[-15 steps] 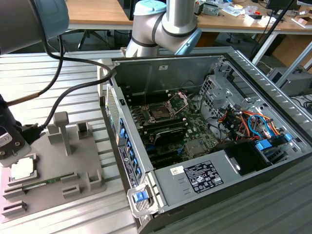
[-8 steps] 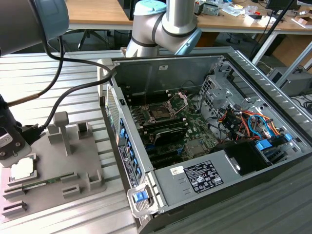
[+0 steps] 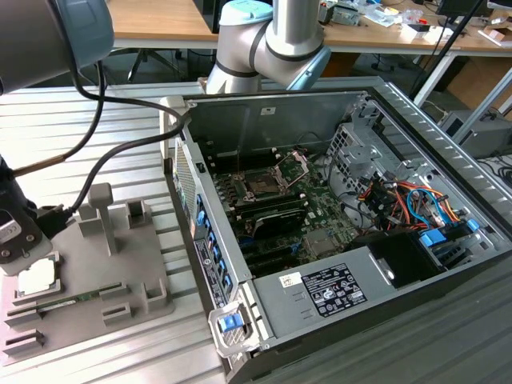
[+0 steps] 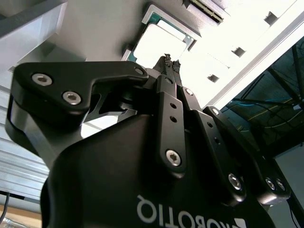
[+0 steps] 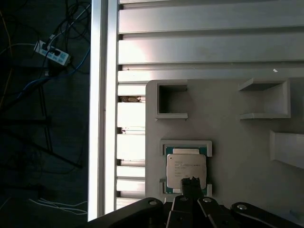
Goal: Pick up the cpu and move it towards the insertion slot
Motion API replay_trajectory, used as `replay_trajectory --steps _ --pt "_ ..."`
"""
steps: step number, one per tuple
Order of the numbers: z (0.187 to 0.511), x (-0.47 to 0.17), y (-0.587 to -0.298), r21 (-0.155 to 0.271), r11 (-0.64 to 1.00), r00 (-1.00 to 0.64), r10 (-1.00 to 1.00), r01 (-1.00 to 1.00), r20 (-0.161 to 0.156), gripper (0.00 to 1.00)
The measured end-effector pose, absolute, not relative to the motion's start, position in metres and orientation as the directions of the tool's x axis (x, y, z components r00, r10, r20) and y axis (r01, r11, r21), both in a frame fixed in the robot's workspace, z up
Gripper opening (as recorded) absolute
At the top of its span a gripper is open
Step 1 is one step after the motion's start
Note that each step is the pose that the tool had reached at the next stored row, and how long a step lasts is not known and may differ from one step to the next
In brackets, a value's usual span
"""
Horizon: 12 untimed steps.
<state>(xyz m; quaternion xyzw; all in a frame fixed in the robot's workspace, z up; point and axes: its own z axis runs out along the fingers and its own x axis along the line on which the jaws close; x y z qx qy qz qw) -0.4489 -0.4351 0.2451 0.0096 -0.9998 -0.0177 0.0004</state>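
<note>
1. Jaws are sitting pressed together, the gripper [image 4: 171, 61] hovering over the cpu [image 5: 186, 170].
2. Cpu is lying in the grey tray [image 5: 228, 123] recess, well apart from the insertion slot [image 3: 262, 186].

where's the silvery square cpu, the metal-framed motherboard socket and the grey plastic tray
silvery square cpu [image 5: 186, 170]: first wrist view, middle of its metal top face
metal-framed motherboard socket [image 3: 261, 186]: exterior view, dark centre inside the frame
grey plastic tray [image 3: 92, 260]: exterior view, bare flat top
</note>
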Motion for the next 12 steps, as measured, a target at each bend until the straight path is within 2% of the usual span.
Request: replay_trajectory --steps 12 --pt "0.2422 -0.4489 -0.4351 0.035 0.999 -1.000 -0.019 -0.019 0.001 0.11"
